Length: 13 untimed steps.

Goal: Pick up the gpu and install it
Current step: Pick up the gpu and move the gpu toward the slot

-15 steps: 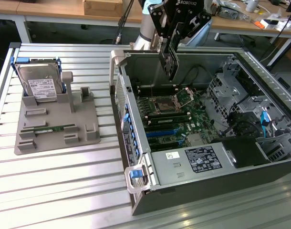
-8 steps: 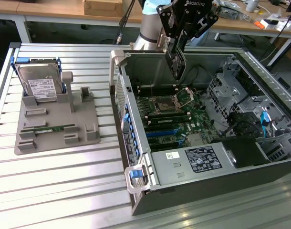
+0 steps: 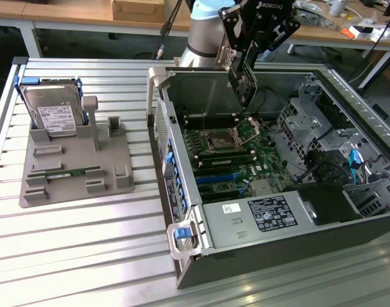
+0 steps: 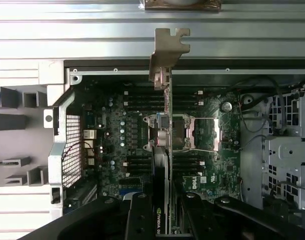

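My gripper point(image 3: 245, 62) hangs over the open computer case point(image 3: 158, 121), shut on the gpu point(image 3: 243, 86). The gpu is a thin dark card held on edge above the motherboard point(image 3: 236, 163), apart from it. In the wrist view the gpu point(image 4: 163, 125) shows edge-on between my black fingers point(image 4: 138, 220), and its silver end bracket point(image 4: 170, 45) points toward the top of the picture. The gripper point(image 4: 162, 222) holds the card near its other end. Below the card lie the CPU socket point(image 4: 180, 132) and the slots of the board.
On the exterior view's left a grey fixture point(image 3: 112, 169) holds a silver hard drive point(image 3: 52, 115) and a green memory stick point(image 3: 64, 174). The power supply point(image 3: 265, 214) and drive cages point(image 3: 348, 157) fill the case's near and right parts. The case stands on a slatted metal table point(image 3: 80, 243).
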Motion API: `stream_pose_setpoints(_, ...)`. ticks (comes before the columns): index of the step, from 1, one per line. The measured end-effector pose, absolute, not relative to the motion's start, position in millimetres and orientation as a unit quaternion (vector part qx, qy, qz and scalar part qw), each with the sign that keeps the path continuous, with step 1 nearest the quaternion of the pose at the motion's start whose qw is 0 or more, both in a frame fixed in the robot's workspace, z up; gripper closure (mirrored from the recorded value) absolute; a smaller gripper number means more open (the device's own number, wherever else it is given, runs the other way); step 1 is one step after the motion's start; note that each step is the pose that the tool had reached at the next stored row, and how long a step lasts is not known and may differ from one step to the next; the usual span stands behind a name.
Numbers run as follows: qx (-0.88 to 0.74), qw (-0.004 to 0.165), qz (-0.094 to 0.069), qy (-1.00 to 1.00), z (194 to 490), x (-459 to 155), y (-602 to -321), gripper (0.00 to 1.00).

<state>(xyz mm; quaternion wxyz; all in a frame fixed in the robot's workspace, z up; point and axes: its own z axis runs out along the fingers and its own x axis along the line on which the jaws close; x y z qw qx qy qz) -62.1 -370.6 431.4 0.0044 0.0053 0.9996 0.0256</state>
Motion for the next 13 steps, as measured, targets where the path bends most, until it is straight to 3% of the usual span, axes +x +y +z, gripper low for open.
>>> stream_pose_setpoints(13,0.005,0.004,0.026,1.000,431,-46,-376,0.74)
